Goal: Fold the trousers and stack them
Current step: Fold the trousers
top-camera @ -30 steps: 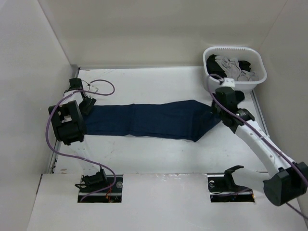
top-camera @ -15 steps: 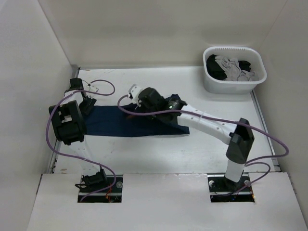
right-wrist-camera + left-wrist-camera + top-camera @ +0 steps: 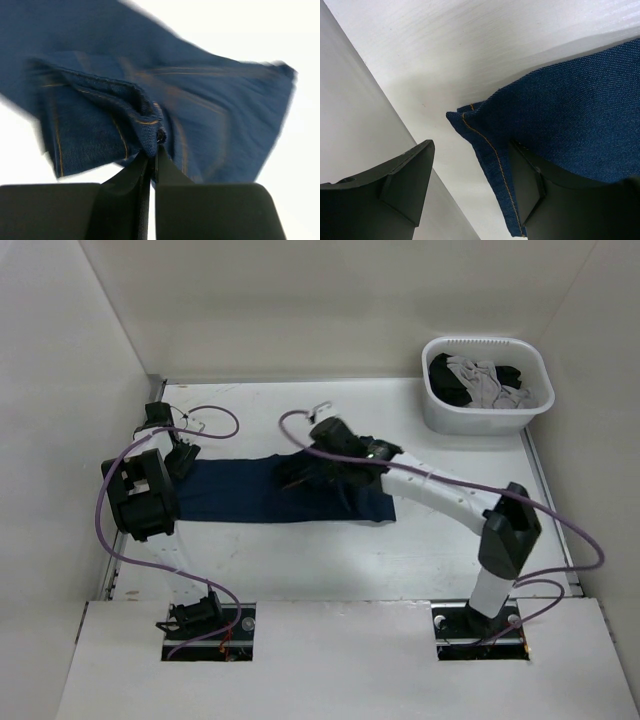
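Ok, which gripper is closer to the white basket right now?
Right. The right gripper is mid-table, shut on the trousers, off to the left of the basket. The left gripper sits at the trousers' far-left end, farther off.

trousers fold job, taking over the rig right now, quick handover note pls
Left gripper: open, low at the left hem of the trousers, hem corner between its fingers, not gripped.
Right gripper: shut on a bunched fold of denim, over the middle of the trousers.
Done: the right part looks doubled over the rest on the table.
Left: lay the fold flat, release, fold again, stack.
Basket of other garments: far right.
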`<state>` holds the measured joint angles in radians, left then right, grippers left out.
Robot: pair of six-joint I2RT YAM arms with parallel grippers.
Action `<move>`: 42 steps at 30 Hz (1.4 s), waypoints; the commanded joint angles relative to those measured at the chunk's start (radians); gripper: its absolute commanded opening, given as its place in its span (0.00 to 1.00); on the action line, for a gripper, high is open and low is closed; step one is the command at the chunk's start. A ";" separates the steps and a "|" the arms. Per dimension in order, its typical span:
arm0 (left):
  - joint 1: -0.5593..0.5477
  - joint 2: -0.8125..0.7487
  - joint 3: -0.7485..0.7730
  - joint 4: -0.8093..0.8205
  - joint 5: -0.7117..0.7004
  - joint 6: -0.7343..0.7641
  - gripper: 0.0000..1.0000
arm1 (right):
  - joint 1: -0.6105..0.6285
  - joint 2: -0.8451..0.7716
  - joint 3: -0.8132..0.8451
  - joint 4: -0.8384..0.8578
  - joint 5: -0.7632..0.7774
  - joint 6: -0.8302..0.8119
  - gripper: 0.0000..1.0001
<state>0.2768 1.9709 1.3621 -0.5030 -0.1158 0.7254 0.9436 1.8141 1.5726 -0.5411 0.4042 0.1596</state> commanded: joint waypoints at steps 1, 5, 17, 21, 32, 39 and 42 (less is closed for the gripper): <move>0.006 0.023 -0.035 -0.034 0.036 -0.009 0.60 | -0.149 -0.188 -0.071 0.047 0.149 0.190 0.00; 0.005 0.022 -0.038 -0.034 0.039 -0.009 0.60 | -0.210 -0.288 -0.173 0.075 0.182 0.216 0.00; 0.019 0.016 -0.041 -0.034 0.041 -0.004 0.60 | -0.009 0.000 0.121 0.113 0.163 -0.011 0.00; 0.034 0.008 -0.046 -0.034 0.045 -0.004 0.60 | 0.059 0.105 0.181 0.102 0.110 -0.014 0.00; 0.049 -0.027 -0.038 -0.034 0.045 -0.003 0.60 | 0.093 -0.037 -0.005 0.229 -0.452 0.053 0.70; 0.026 -0.153 0.011 -0.052 0.061 0.000 0.63 | -0.186 -0.389 -0.428 0.362 -0.268 0.450 0.72; 0.000 -0.202 0.032 -0.094 0.080 -0.004 0.63 | -0.379 -0.394 -0.554 0.334 -0.293 0.560 0.76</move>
<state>0.3050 1.8786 1.3548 -0.5583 -0.0719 0.7258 0.7021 1.3926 1.1217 -0.2245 0.0711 0.5247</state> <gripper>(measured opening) 0.630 0.751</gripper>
